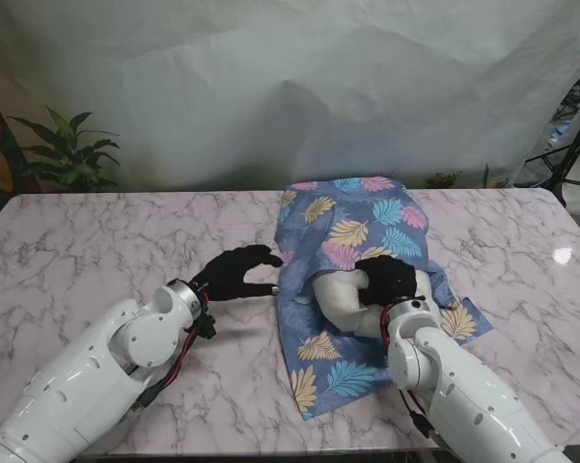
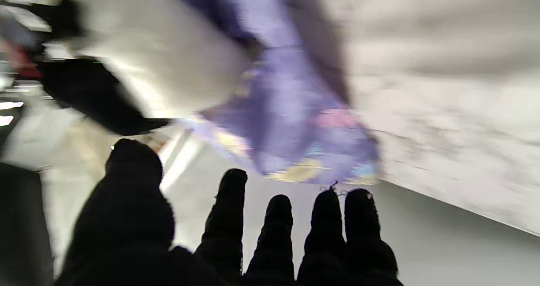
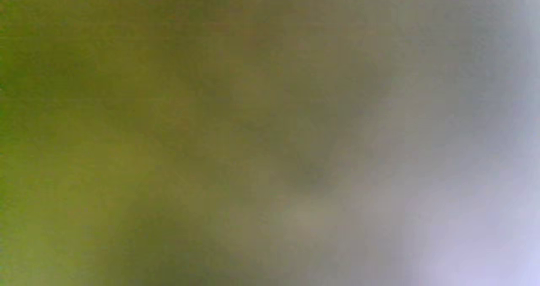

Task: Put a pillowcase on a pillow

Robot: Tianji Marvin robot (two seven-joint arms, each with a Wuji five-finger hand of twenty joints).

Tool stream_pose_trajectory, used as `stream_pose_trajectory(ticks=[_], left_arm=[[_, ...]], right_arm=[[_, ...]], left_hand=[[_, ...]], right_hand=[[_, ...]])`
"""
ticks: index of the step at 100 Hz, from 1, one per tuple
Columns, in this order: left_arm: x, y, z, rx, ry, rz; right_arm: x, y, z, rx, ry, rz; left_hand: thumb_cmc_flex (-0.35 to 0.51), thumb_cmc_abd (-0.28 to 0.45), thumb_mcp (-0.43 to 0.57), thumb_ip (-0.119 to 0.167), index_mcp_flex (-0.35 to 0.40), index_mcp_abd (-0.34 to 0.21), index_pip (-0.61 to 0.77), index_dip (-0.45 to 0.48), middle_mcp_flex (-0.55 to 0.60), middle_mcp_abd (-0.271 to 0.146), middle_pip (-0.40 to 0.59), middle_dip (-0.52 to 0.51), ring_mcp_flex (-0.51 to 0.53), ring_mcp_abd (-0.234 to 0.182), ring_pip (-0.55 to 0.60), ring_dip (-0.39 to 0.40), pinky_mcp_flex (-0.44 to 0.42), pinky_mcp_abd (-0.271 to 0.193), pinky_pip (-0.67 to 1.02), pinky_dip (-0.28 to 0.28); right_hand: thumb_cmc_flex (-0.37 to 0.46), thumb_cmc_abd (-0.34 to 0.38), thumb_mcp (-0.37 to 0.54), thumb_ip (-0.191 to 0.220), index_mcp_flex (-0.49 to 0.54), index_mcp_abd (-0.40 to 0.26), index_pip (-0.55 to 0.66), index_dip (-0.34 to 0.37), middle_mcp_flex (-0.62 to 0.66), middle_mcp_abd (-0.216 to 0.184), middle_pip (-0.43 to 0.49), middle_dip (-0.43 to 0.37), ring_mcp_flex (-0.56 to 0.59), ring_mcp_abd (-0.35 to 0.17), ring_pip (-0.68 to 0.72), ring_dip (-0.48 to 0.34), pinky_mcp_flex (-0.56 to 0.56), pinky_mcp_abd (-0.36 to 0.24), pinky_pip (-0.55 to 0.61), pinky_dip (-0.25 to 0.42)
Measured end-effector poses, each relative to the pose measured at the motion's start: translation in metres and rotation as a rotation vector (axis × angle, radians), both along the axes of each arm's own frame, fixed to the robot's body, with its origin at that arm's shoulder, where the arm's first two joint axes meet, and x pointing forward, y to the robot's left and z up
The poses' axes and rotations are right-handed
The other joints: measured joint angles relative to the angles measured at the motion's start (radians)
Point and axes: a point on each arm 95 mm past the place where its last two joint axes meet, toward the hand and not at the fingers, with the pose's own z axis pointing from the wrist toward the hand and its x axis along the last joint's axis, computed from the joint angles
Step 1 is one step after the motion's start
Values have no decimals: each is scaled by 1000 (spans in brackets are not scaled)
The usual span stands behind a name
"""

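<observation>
pillow (image 1: 345,301), one, half inside one pillowcase (image 1: 359,227); left robot hand (image 1: 235,274) spread empty, right robot hand (image 1: 387,278) grip unclear.

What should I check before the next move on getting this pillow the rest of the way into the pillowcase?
1. Pillow partly inside pillowcase: ok, the white end nearest me sticks out.
2. Right hand on the pillow end: ok; actual grip cannot tell.
3. Left hand holding the pillowcase edge: not ok, fingers spread, beside the fabric.
4. Opening clear: not ok, loose fabric lies flat under the pillow.
5. Right wrist view usable: not ok, just blur.
6. Pillowcase fully on the table: ok.
</observation>
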Motion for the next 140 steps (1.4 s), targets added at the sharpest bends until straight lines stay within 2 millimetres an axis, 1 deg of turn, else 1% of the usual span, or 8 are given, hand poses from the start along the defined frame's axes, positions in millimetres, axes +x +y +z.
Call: stream_pose_trajectory(ticks=[11, 20, 39, 60, 70, 104, 115, 140], left_arm=[[8, 3, -8, 91, 98, 135], [6, -3, -14, 116, 194, 92], [-4, -17, -33, 195, 408, 33], [4, -28, -32, 253, 476, 54], [6, -32, -33, 243, 472, 89], [23, -40, -50, -91, 512, 356], [25, -43, -51, -159, 564, 400], [23, -47, -53, -282, 735, 453]], right_arm=[[-2, 1, 0, 2, -16, -15], [-2, 2, 0, 3, -20, -29], [1, 6, 4, 19, -40, -78], [5, 11, 11, 44, -66, -98], [5, 13, 14, 49, -73, -96], [4, 16, 16, 61, -81, -86], [4, 17, 16, 62, -82, -81], [3, 20, 17, 65, -90, -65]], left_hand=[[20, 32, -62, 9, -20, 95, 45, 59, 16, 40, 84, 78, 75, 21, 65, 48, 40, 9, 103, 27], [16, 46, -63, 9, 60, 98, 170, 154, 27, 48, 122, 128, 85, 18, 100, 86, 55, 16, 161, 39], [-143, 178, -102, 9, 117, 167, -12, 24, 24, 81, 68, 118, 66, 35, 87, 85, 24, 19, 119, 34], [-217, 228, -107, 9, 108, 243, -152, -37, -20, 91, -2, 95, -16, -132, 130, 131, -14, 14, 56, 23], [-208, 225, -107, 9, 79, 254, -195, -50, -26, 94, -20, 90, -25, -110, 153, 133, -22, 15, 45, 22], [133, -6, -40, 18, 191, 200, -27, 4, 82, 83, 154, 157, 78, -111, 314, 227, 11, -109, 227, 78], [52, -123, 313, 19, 215, 189, 51, 2, 100, 69, 194, 180, 79, -128, 314, 227, 25, -115, 276, 78], [42, -176, 403, 19, 253, 188, 97, 0, 101, 39, 310, 296, 82, -166, 414, 332, 17, -194, 407, 100]], right_hand=[[0, 0, 0, 0, 0, 0, 0, 0, 0, 0, 0, -1, 0, 0, 0, 0, 0, 0, 0, 0], [0, 0, 0, 0, 0, 0, 0, 0, 0, 0, 0, -1, 0, 0, 0, 0, 0, 0, 0, 0], [0, 0, 0, 0, 0, 0, 0, 0, 0, 2, 0, -7, 0, 0, 0, 0, 0, 0, 0, 0], [0, 0, 0, 0, 0, 0, 0, 0, 0, 7, 1, -9, 0, 3, 0, 0, 0, 0, 0, 0], [0, 0, 0, 0, 0, 0, 0, 0, 0, 9, 1, -10, 0, 6, 0, 0, 0, 0, 0, 0], [0, 0, 0, 0, 0, 0, 0, 0, 0, 12, 1, -10, 0, 9, 0, 0, 0, 0, 0, 0], [0, 0, 0, 0, 0, 0, 0, 0, 0, 13, 1, -10, 0, 10, 0, 0, 0, 0, 0, 0], [0, 9, 0, 0, 0, 0, 0, 0, 0, 19, 1, -10, 0, 15, 0, 0, 0, 0, 0, 0]])
